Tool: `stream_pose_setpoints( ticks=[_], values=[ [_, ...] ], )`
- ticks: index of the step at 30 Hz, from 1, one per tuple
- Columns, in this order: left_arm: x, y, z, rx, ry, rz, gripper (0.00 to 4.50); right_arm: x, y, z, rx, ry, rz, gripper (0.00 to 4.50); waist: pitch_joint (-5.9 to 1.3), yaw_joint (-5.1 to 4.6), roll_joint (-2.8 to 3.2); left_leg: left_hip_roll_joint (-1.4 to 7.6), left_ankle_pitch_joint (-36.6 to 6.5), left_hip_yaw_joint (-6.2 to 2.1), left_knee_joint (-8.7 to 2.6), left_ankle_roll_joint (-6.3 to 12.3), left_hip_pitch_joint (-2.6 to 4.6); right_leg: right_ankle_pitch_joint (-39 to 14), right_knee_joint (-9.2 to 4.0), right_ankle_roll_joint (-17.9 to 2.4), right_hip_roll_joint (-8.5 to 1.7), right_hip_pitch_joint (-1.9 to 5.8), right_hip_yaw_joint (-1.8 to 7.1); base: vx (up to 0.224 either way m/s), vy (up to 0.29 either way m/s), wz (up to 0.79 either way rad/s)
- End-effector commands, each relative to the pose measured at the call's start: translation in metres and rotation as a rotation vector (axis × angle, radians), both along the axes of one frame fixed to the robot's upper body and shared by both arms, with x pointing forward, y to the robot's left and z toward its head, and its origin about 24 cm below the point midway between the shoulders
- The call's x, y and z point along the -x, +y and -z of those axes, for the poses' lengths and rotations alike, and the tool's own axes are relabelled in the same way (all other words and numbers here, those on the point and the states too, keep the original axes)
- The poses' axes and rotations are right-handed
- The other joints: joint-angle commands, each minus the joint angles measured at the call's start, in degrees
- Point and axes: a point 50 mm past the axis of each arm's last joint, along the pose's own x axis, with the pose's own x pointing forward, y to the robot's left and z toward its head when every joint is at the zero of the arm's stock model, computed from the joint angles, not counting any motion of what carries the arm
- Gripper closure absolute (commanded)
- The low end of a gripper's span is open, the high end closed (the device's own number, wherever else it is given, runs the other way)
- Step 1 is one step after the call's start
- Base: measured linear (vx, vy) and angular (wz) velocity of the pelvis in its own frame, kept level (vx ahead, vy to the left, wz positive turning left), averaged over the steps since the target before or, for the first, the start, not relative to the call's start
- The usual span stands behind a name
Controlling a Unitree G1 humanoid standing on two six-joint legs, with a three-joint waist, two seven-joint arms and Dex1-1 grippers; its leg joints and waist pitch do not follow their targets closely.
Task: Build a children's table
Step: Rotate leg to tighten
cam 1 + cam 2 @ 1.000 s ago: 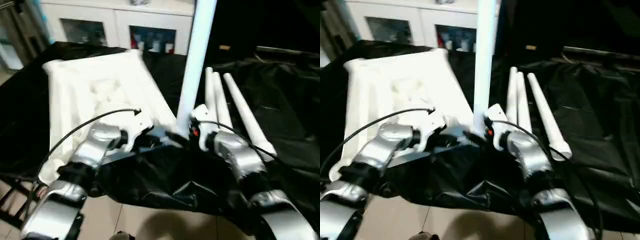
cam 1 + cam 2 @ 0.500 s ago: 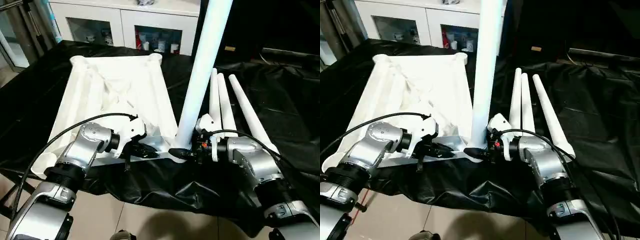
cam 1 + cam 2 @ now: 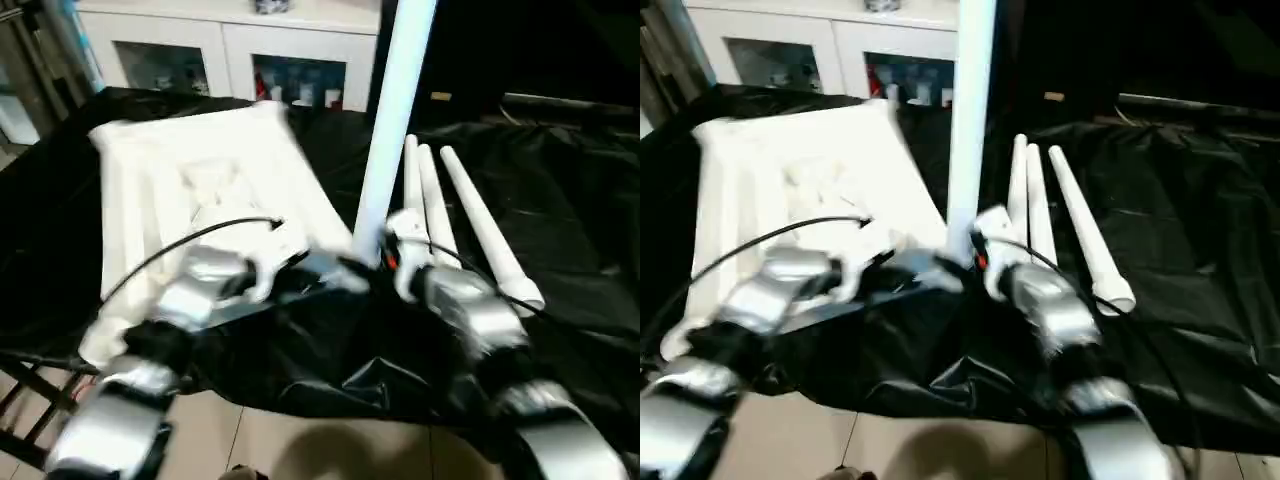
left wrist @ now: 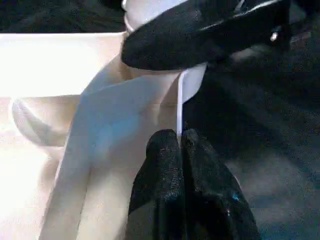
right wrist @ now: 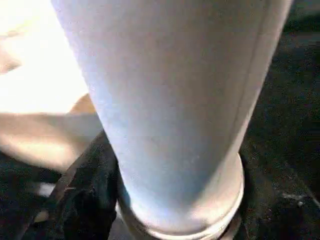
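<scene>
The children's table top (image 3: 200,170) lies underside up on a black cloth. One white leg (image 3: 395,110) stands upright in its near right corner socket (image 5: 200,220). Three more legs (image 3: 470,220) lie side by side on the cloth to the right. My left gripper (image 4: 180,137) is shut on the thin rim of the top, just left of that corner. My right gripper (image 3: 375,262) is closed around the base of the upright leg; one of its black fingers (image 5: 85,195) lies against the tube.
A white cabinet with glass doors (image 3: 230,60) stands behind the table. The black cloth (image 3: 560,200) covers the work surface and hangs over its near edge above a tiled floor (image 3: 300,440). A black cable (image 3: 190,240) arches over my left forearm.
The whole picture has shifted and blurred with my head. Both grippers stay at the near right corner, and the leg still stands in its socket.
</scene>
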Motion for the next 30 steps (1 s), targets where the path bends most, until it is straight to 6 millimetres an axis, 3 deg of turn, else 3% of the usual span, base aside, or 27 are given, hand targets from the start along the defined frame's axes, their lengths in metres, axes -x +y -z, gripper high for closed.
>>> stream_pose_setpoints(
  ticks=[1,2,5,7,9,11,15,19,25,30],
  values=[
    [-0.012,-0.018,-0.028,0.059,-0.119,-0.030,4.50,0.014,0.022,0.025,0.036,0.112,-0.045,1.75,-3.81,-0.08,0.36,2.43,-14.4,-1.53,-3.74,-1.42,1.63,-10.5,-4.58,-12.8,-4.85,1.87,2.60,0.000,0.000,0.00],
    [-0.013,-0.024,-0.029,0.065,-0.137,-0.041,4.50,0.014,0.032,0.022,0.023,0.093,-0.068,1.75,-4.00,0.05,0.28,2.47,-12.8,-1.49,-3.66,-0.53,1.49,-7.5,-4.27,-13.0,-4.82,2.04,2.55,0.000,0.000,0.00],
    [-0.011,-0.031,-0.030,0.080,-0.144,-0.006,4.50,0.014,0.038,0.018,-0.005,0.064,-0.122,1.06,-4.07,0.24,0.30,2.46,-11.2,-1.38,-3.54,0.80,1.37,-3.9,-4.03,-13.6,-4.76,2.26,2.46,0.000,0.000,0.00],
    [-0.007,-0.031,-0.029,0.087,-0.140,0.040,4.50,0.014,0.037,0.016,-0.020,0.050,-0.152,1.00,-4.03,0.24,0.26,2.46,-11.5,-1.39,-3.56,1.20,1.39,-3.8,-4.02,-13.7,-4.74,2.28,2.42,0.000,0.000,0.00],
    [-0.005,-0.030,-0.028,0.088,-0.142,0.063,4.50,0.014,0.035,0.015,-0.018,0.039,-0.171,0.60,-3.93,0.21,-0.01,2.49,-12.4,-1.35,-3.60,1.29,1.46,-5.3,-4.25,-13.7,-4.80,2.24,2.44,0.000,0.000,0.00],
    [-0.001,-0.027,-0.027,0.091,-0.136,0.119,4.50,0.015,0.030,0.013,-0.010,0.016,-0.231,0.60,-3.96,0.38,0.12,2.57,-12.4,-1.45,-3.59,1.44,1.41,-6.1,-4.24,-13.5,-4.97,2.38,2.44,0.000,0.000,0.00],
    [0.007,-0.019,-0.026,0.092,-0.123,0.212,4.50,0.019,0.018,0.010,-0.010,-0.017,-0.333,0.60,-4.07,0.45,0.14,2.61,-10.7,-1.43,-3.44,2.51,1.20,-2.6,-3.84,-14.0,-4.79,2.63,2.35,0.000,0.000,0.00],
    [0.014,-0.008,-0.026,0.104,-0.090,0.302,4.50,0.026,0.001,0.005,-0.023,-0.036,-0.449,0.60,-4.05,0.76,0.23,2.85,-10.3,-1.15,-3.30,3.60,1.22,-1.7,-3.64,-14.8,-4.70,2.42,2.29,0.000,0.000,0.00],
    [0.023,0.012,-0.023,0.066,-0.019,0.406,4.50,0.043,-0.019,-0.002,-0.007,-0.050,-0.647,0.60,-4.00,2.04,0.23,3.02,-11.6,-1.18,-3.40,2.87,1.44,-3.9,-3.72,-14.1,-4.68,2.25,2.35,0.000,0.000,0.00],
    [0.024,0.024,-0.022,0.038,0.006,0.420,4.50,0.045,-0.029,-0.003,0.014,-0.040,-0.678,0.60,-3.89,2.03,0.31,2.96,-13.2,-1.20,-3.52,1.74,1.55,-6.8,-3.99,-14.1,-4.78,1.92,2.36,0.000,0.000,0.00]
  ],
)
